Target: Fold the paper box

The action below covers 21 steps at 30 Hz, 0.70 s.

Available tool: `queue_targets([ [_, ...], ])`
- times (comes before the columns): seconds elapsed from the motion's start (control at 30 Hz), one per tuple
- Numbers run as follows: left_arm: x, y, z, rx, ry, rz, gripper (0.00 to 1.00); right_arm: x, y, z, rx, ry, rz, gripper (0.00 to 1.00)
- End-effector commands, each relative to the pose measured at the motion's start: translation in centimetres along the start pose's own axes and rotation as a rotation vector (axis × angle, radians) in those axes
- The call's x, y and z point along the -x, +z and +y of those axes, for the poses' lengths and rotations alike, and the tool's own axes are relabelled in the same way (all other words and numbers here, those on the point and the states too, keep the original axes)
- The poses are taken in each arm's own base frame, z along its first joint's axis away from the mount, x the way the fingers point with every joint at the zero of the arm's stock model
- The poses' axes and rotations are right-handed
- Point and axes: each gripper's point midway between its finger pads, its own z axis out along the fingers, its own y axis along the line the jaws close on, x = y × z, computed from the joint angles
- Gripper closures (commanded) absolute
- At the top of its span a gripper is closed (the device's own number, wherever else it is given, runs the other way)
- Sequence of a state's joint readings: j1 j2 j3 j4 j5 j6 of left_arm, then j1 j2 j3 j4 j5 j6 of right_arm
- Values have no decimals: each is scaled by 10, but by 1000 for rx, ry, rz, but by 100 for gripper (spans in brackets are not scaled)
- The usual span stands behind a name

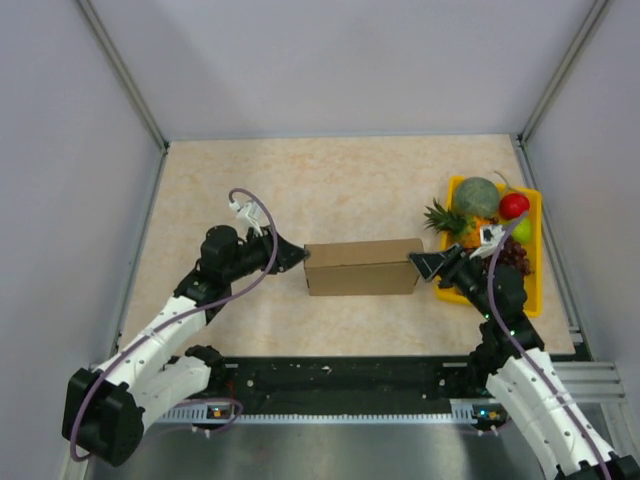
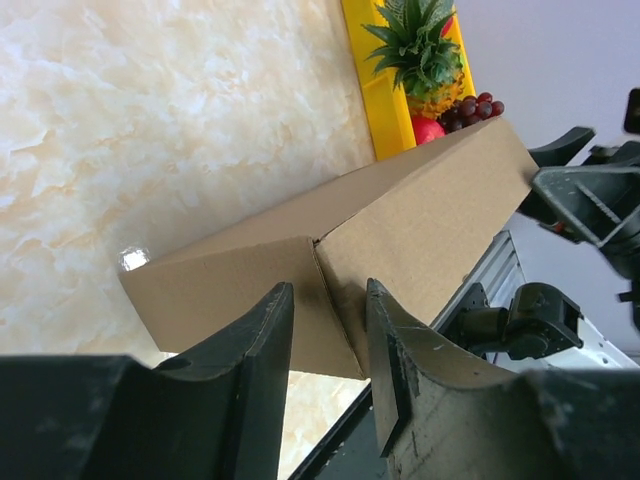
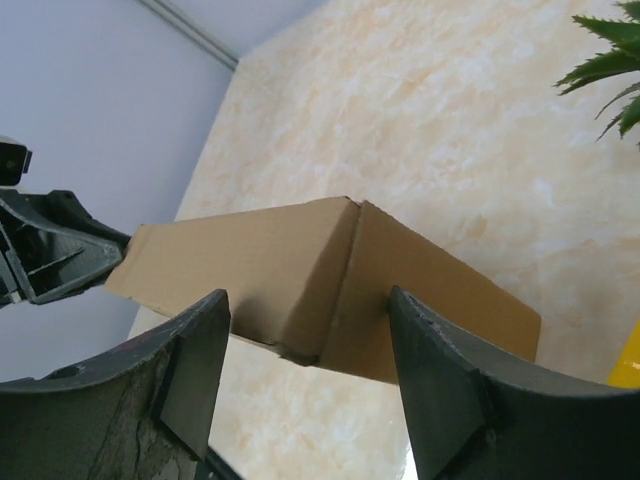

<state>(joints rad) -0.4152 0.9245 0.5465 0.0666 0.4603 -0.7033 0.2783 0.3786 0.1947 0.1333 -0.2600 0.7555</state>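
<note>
The left gripper [image 1: 298, 254], jaws slightly parted, and the right gripper [image 1: 418, 262], jaws wide, meet opposite ends of the plain brown rectangular cardboard box [image 1: 362, 266], which lies mid-table on the beige marbled tabletop [image 1: 330, 180]; neither clamps it.

- The paper box [image 1: 362, 267] lay on the worktop [image 1: 330, 190] about midway between the left and right edges, nearer the near edge than the far one, with its long side parallel to the near edge.
- The left gripper [image 1: 300, 253] met the box's left end, and the right gripper [image 1: 415, 262] met its right end.
- The fruit tray [image 1: 536, 262] lay just right of the box, along the right edge.
- In the tray, the pineapple [image 1: 447, 218] lay on the box's side, the melon [image 1: 479, 196] behind it, and the grapes [image 1: 515, 257] closer to the near edge.
</note>
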Motion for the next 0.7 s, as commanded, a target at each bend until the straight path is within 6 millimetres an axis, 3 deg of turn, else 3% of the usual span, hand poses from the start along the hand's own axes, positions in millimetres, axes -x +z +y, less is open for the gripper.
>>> queue_targets([
  [0.0, -45, -3, 33, 87, -27, 139, 60, -5, 3, 17, -27, 26, 251, 34],
  [0.03, -45, -3, 33, 86, -26, 136, 60, 6, 7, 23, -9, 24, 252, 34],
  [0.2, -42, -4, 31, 81, -16, 126, 58, -3, 12, 18, 57, 40, 311, 35],
  [0.23, -43, -4, 30, 80, -12, 129, 57, -5, 9, 5, 46, 56, 287, 35],
  [0.3, -42, -5, 31, 81, 3, 131, 53, -7, 3, 1, 81, 120, 276, 35],
  [0.33, -42, -5, 31, 82, 5, 132, 52, -18, 0, -4, 122, 138, 292, 35],
  [0.37, -42, -5, 31, 80, 11, 135, 51, -12, -1, -22, 80, 201, 260, 36],
  [0.43, -45, -5, 28, 61, 12, 149, 43, -27, -1, -34, 110, 262, 296, 40],
  [0.53, -47, -5, 21, 16, 16, 161, 28, -32, 1, -41, 126, 304, 292, 47],
  [0.67, -46, -8, 3, -83, 46, 161, 21, -38, 4, -49, 108, 349, 323, 53],
])
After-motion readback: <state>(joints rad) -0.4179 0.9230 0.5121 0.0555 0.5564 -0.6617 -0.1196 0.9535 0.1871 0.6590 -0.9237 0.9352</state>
